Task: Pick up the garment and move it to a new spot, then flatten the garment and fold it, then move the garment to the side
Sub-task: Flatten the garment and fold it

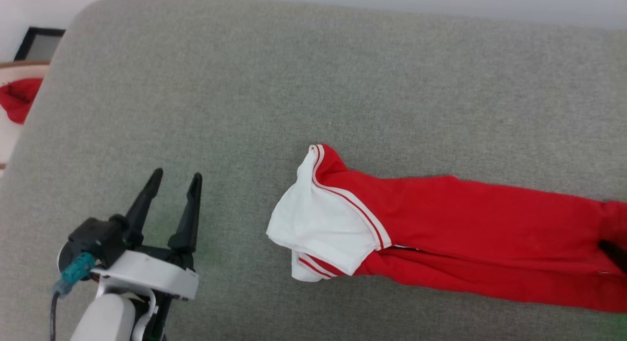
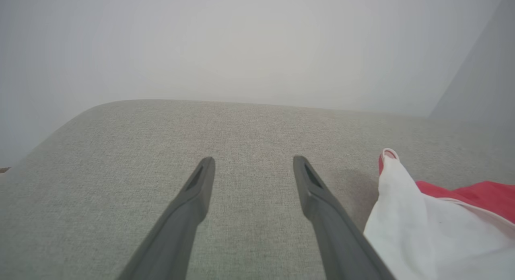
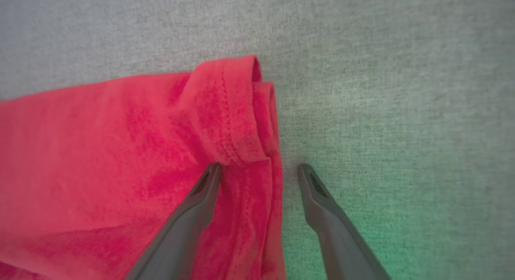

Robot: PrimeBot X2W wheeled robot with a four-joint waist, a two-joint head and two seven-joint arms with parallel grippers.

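One garment (image 1: 465,223) lies stretched left-right, white sleeve (image 1: 318,223) leftward.

Bare grey cushion (image 1: 220,76) open ahead and left of the left gripper (image 1: 177,173), white sleeve (image 1: 318,223) of the red jersey (image 1: 465,223) near on its right, long body barring the right side, hem edge between the parted fingers of the right gripper (image 3: 259,167)

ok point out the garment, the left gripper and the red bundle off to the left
garment (image 1: 441,218), head view, on its red body.
left gripper (image 1: 177,175), head view, midway between the tips of its fingers.
red bundle (image 1: 18,100), head view, on its middle.
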